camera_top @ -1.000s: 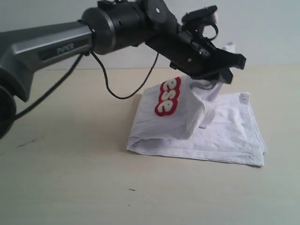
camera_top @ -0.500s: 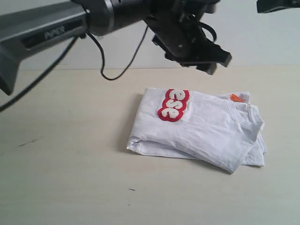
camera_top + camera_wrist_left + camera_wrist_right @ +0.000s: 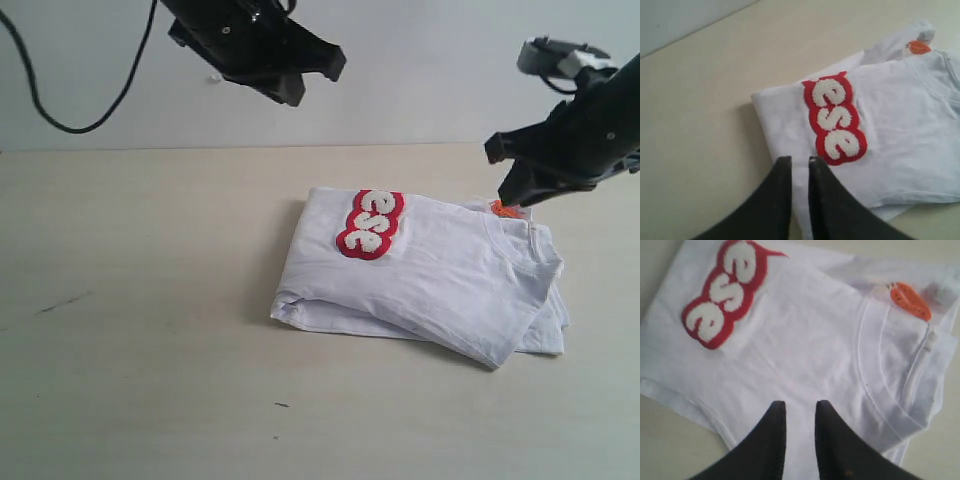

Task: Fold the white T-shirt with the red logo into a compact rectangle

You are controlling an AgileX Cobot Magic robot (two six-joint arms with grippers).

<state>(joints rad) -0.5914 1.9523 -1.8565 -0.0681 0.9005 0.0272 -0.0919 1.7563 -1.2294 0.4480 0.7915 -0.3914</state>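
Note:
The white T-shirt point(image 3: 430, 270) lies folded flat on the table, with its collar and an orange neck tag point(image 3: 505, 209) at the right end. The red logo point(image 3: 368, 224) faces up near its far left corner, showing only the letters "ese". My left gripper point(image 3: 315, 80) hangs high above the table, left of the shirt. In the left wrist view the gripper point(image 3: 800, 161) is narrowly open and empty over the shirt point(image 3: 900, 115) near the logo point(image 3: 835, 120). My right gripper point(image 3: 500, 172) is coming down, still well above the shirt. It point(image 3: 801, 405) is open and empty above the shirt point(image 3: 805, 340).
The beige table point(image 3: 150, 300) stretches bare to the left and front of the shirt. A pale wall stands behind it. A black cable hangs at the upper left.
The left gripper let go of the lifted fold, which fell flat over the shirt. It then rose and drew back to the left. The right arm came into view at the right.

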